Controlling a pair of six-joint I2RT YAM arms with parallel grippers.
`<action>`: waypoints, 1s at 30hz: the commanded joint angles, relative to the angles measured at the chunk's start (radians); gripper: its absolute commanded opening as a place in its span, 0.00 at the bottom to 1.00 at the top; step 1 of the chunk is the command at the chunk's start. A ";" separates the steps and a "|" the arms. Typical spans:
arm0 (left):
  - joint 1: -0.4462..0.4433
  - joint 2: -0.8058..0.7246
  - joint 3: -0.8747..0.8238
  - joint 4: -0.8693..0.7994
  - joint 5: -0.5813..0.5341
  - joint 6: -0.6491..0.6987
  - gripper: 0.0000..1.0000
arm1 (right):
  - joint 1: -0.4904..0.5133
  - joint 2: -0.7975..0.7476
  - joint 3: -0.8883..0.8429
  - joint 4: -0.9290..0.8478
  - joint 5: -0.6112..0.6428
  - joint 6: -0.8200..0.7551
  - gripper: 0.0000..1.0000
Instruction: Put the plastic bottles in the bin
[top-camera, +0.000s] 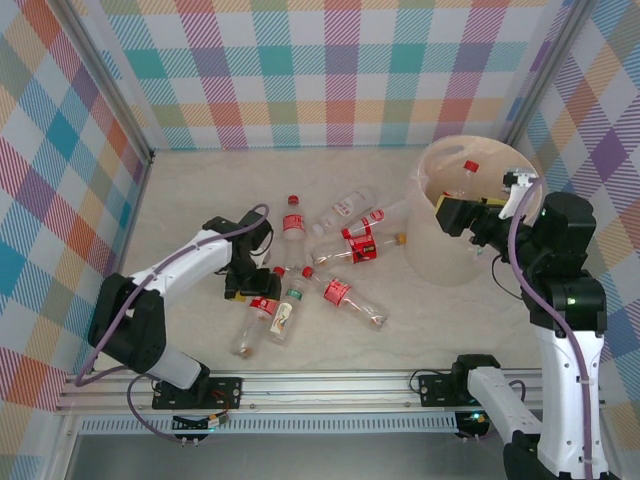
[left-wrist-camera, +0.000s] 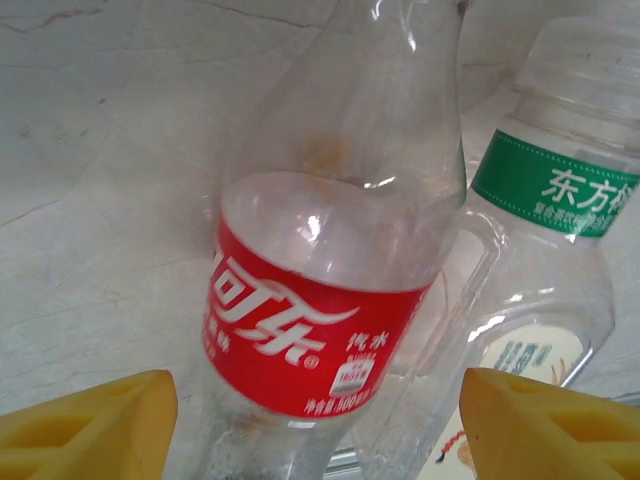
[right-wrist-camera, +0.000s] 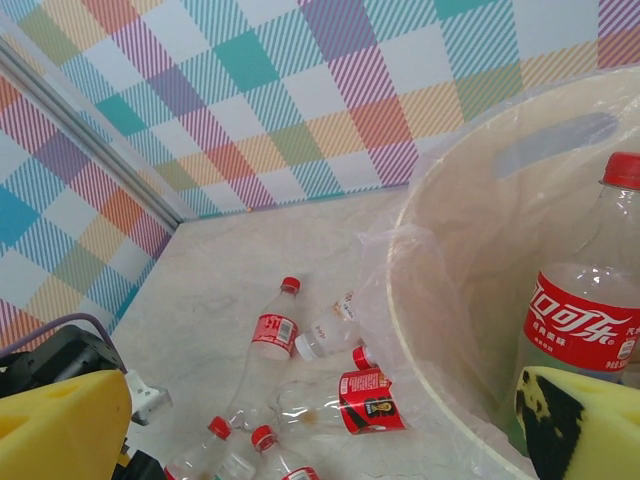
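L gripper (top-camera: 243, 283) is sitting open at 9 o'clock of the loose bottles (top-camera: 338, 291) mid-table, pads wide either side of a red-label bottle (left-wrist-camera: 310, 330). A green-label bottle (left-wrist-camera: 540, 250) is lying at its 3 o'clock. R gripper (top-camera: 452, 214) is hovering open over the bin (top-camera: 440, 262), at the table's 2 o'clock. A red-cap bottle (right-wrist-camera: 585, 320) is standing inside.

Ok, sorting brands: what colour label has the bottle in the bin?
Red label, white lettering; clearest in right wrist view.

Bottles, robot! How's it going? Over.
Left hand open, straddling red-label bottle. Right hand open at bin, red-capped bottle inside. Green-label bottle close alongside.
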 joint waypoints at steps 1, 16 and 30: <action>-0.018 0.035 -0.015 0.029 -0.006 -0.018 0.74 | 0.002 0.020 -0.001 0.024 0.014 -0.012 0.98; -0.018 0.197 0.022 0.117 -0.047 0.043 0.63 | 0.003 0.046 -0.006 -0.013 0.057 -0.041 0.98; 0.002 0.152 0.177 0.034 -0.162 0.157 0.56 | 0.003 0.051 0.005 -0.028 0.071 -0.033 0.98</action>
